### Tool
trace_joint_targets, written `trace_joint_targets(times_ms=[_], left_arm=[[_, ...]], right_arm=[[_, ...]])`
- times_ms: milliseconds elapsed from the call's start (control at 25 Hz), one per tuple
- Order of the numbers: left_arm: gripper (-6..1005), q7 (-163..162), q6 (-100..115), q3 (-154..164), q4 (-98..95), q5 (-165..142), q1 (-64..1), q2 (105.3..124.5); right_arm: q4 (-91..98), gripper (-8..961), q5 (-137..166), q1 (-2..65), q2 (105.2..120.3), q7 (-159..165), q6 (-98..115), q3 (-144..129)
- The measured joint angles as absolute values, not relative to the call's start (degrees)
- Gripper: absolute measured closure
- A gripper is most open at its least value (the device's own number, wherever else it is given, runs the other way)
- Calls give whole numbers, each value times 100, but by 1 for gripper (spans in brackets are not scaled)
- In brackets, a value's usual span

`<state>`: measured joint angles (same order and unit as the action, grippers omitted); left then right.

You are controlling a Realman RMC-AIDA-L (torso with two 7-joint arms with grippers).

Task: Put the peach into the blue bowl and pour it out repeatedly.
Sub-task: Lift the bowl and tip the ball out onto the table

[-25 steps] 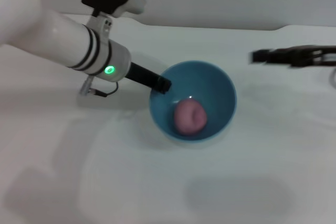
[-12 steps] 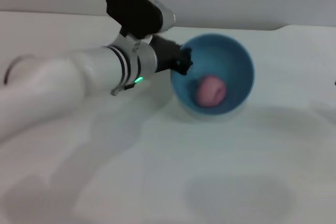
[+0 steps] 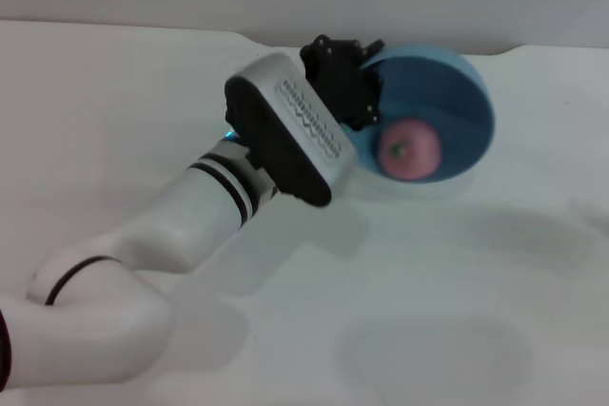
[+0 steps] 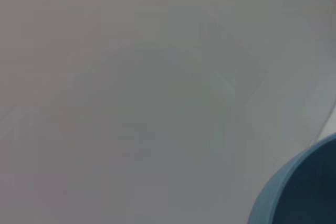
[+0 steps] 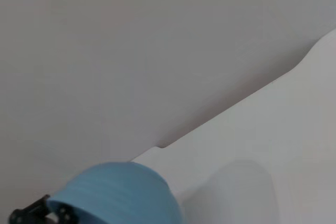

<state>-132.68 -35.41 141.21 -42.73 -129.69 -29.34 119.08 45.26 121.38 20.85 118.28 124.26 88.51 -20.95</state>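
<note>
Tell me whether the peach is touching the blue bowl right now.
Touching. In the head view the peach rests against the lower inner wall of the tilted blue bowl, which the left gripper holds by its rim.

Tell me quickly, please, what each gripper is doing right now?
Left gripper: shut on the blue bowl rim, tipping it with the peach inside.
Right gripper: not in view.

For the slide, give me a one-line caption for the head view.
Left gripper grips the rim of the steeply tipped blue bowl, peach at its lower lip above the white table.
</note>
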Motion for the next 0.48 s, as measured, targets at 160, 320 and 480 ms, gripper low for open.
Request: trace_joint_targets(times_ms=[160,320,480], left_arm=[[1001,-13186,-3856,14275,-4062,-13250,-2989,11909],[1000,-12806,-4185,14515,-3773,-13516,-3091,11909],[1000,-11305,-4294,14781,-3665,-13565,-3163,11909]], right_arm=[[4522,552,12138,2083,11825,12420,8840,-2091],[4517,551,12138,2088,11817,12418,8795,-2089],[4511,551,12151,2088,11815,12403,8776,-2086]])
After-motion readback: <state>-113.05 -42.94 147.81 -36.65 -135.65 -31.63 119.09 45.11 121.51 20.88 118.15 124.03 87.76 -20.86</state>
